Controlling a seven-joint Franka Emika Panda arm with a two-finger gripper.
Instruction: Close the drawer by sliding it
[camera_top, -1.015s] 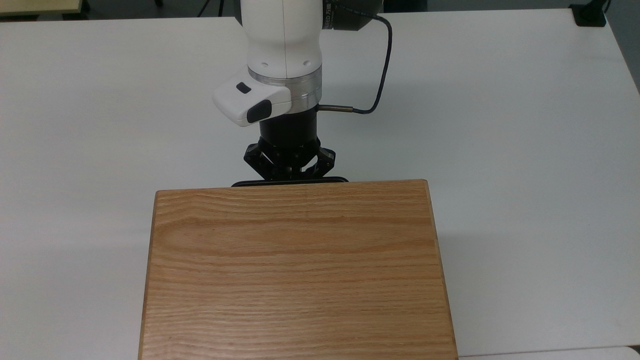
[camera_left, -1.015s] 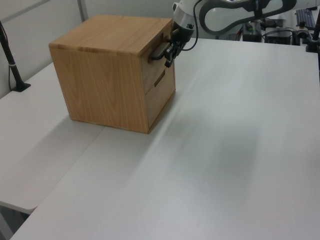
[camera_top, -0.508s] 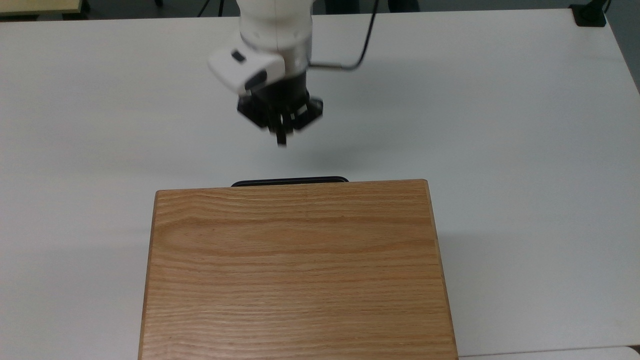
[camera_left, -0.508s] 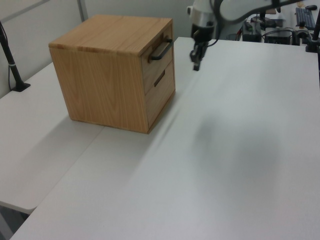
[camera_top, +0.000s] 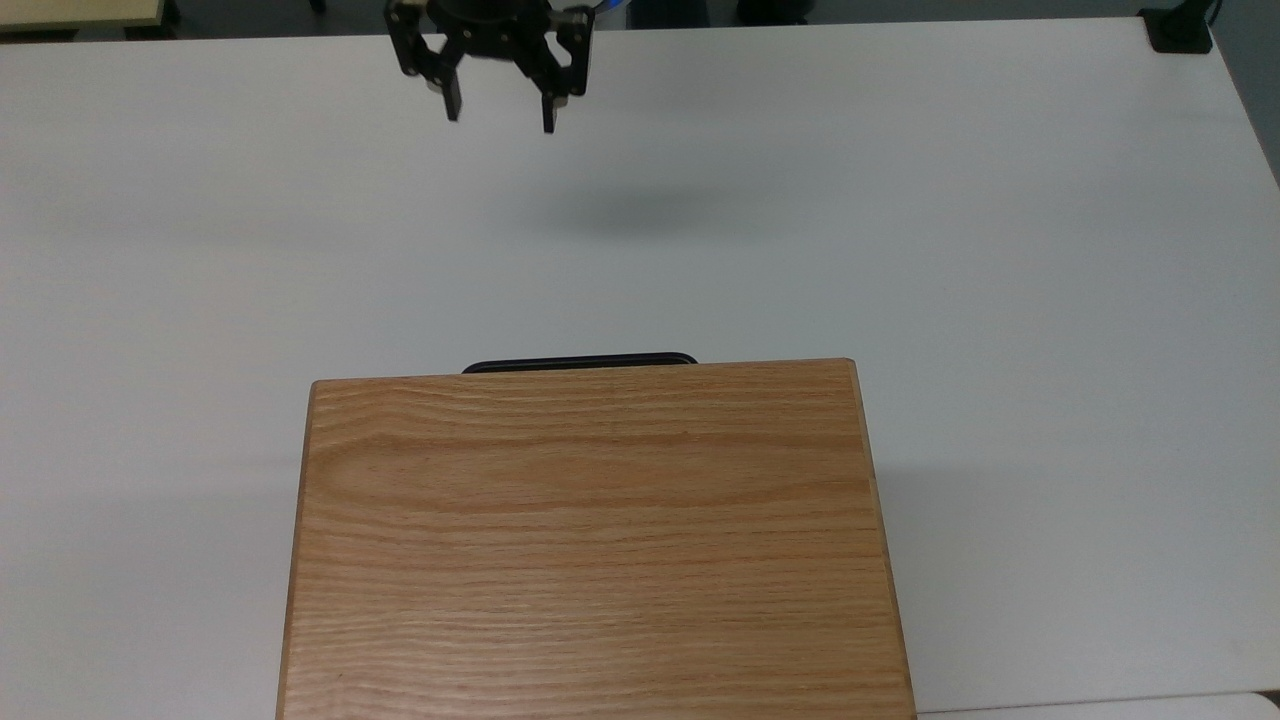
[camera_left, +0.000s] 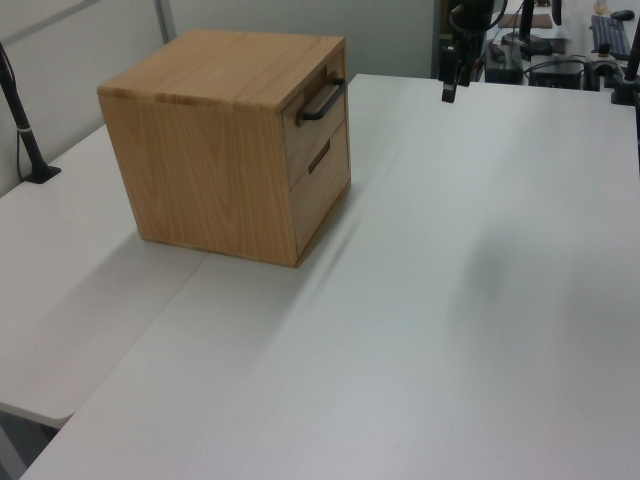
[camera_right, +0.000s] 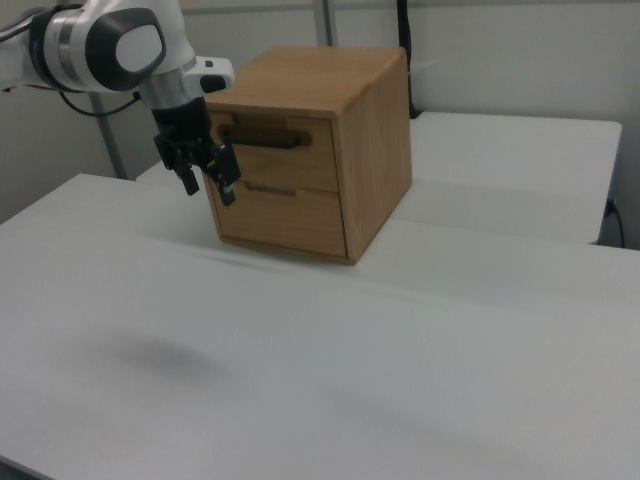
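Observation:
The drawer (camera_right: 300, 165) is the upper one in the oak cabinet (camera_top: 595, 540). Its front panel (camera_left: 330, 112) lies flush with the cabinet face. Its long black bar handle (camera_top: 580, 361) juts past the cabinet's top edge in the top view and also shows as a dark bar handle (camera_right: 262, 137) in the right view. My gripper (camera_top: 500, 110) hangs open above the white table, well away from the handle and near the table's far edge in the top view. The gripper (camera_left: 449, 90) holds nothing. In the right view the gripper (camera_right: 208, 186) overlaps the drawer's left end.
A lower drawer (camera_left: 322, 178) with a recessed grip sits under the upper one. The white table (camera_top: 1000, 300) spreads wide around the cabinet. A black post (camera_left: 22, 120) stands at the left view's left, and a black clamp (camera_top: 1180, 30) sits at the table's far corner.
The gripper left the drawer handle, backed off across the table away from the cabinet and rose, and its fingers spread apart. The cabinet and drawer stayed put.

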